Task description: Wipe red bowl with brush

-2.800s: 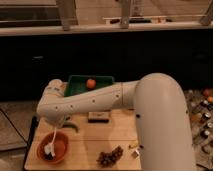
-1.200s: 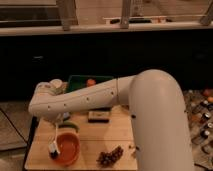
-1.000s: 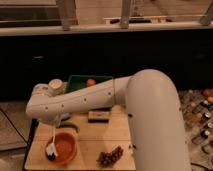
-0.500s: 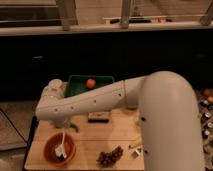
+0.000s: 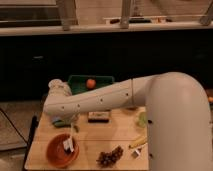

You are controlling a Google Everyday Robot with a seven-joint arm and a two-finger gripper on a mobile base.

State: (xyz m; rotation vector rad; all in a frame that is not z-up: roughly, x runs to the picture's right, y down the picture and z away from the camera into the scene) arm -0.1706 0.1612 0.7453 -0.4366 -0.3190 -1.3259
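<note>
The red bowl (image 5: 61, 151) sits at the front left of the wooden table (image 5: 100, 137). The brush (image 5: 68, 144), with a whitish blocky head, rests inside the bowl near its right side. My white arm reaches from the right across the table, and my gripper (image 5: 64, 124) hangs just above the bowl, holding the brush's thin handle from above. The arm hides most of the gripper.
A green tray (image 5: 91, 83) with a small orange ball (image 5: 90, 83) stands at the back. A dark flat object (image 5: 99, 116) lies mid-table. A grape bunch (image 5: 110, 157) and a yellow item (image 5: 137, 143) lie at the front right. The table edge is close to the bowl's left.
The arm has swung back and forth over the bowl, carrying the brush head from the left side to the right side of the bowl's inside.
</note>
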